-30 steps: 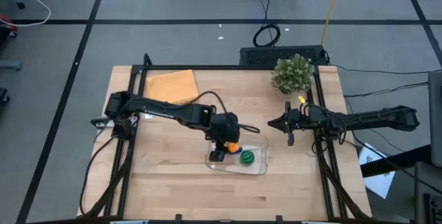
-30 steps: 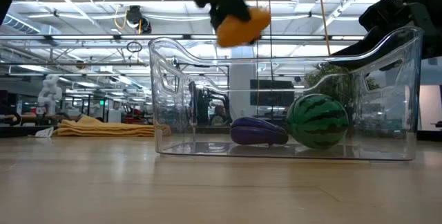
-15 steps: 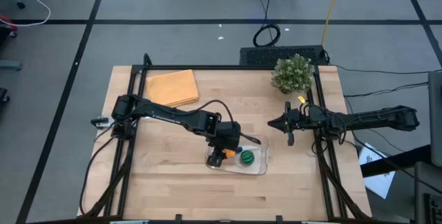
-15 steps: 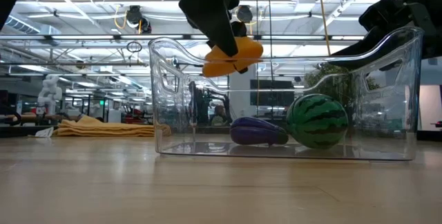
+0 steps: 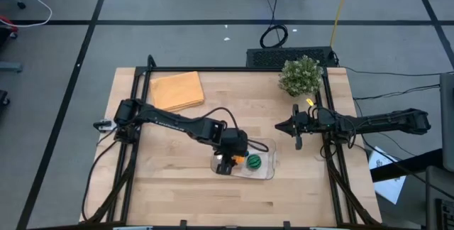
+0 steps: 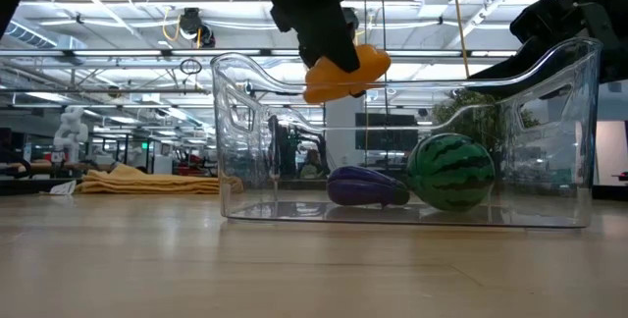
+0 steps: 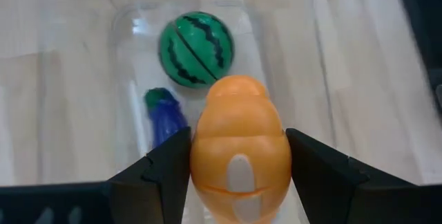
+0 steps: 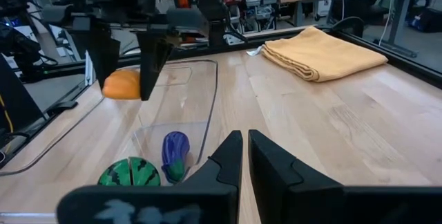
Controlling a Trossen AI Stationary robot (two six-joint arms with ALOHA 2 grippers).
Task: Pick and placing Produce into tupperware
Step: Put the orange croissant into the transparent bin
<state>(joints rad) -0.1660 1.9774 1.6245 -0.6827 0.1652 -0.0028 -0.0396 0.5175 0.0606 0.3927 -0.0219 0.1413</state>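
The clear tupperware (image 5: 268,170) (image 6: 257,141) (image 7: 129,58) (image 8: 210,89) stands on the table near its middle. The green striped round piece (image 5: 253,162) (image 6: 450,171) (image 7: 196,49) (image 8: 129,173) and the purple piece (image 6: 367,186) (image 7: 164,117) (image 8: 175,151) lie on its floor. My left gripper (image 5: 228,160) (image 7: 238,156) hovers over the tupperware's left half, shut on the orange piece (image 5: 238,160) (image 6: 343,73) (image 8: 121,84); its green tip does not show. My right gripper (image 5: 279,126) (image 8: 245,156) waits shut at the table's right side, clear of everything. My left gripper pinches the orange piece's two sides (image 7: 200,158) between its fingers (image 7: 166,172), coming from above and pointing down. The piece is lifted clear and hangs at about the height of the tupperware's rim, above the purple piece.
A folded orange-yellow cloth (image 5: 177,88) (image 6: 147,181) (image 8: 324,54) lies at the far left of the table. A bushy green plant (image 5: 299,75) stands at the far right corner. Bare wood shows left of and in front of the tupperware.
My left gripper has carried the orange piece toward the near edge and down, from above the tupperware's far wall to rim height over its inside. It has stayed shut on the piece. The two pieces in the tupperware have not moved.
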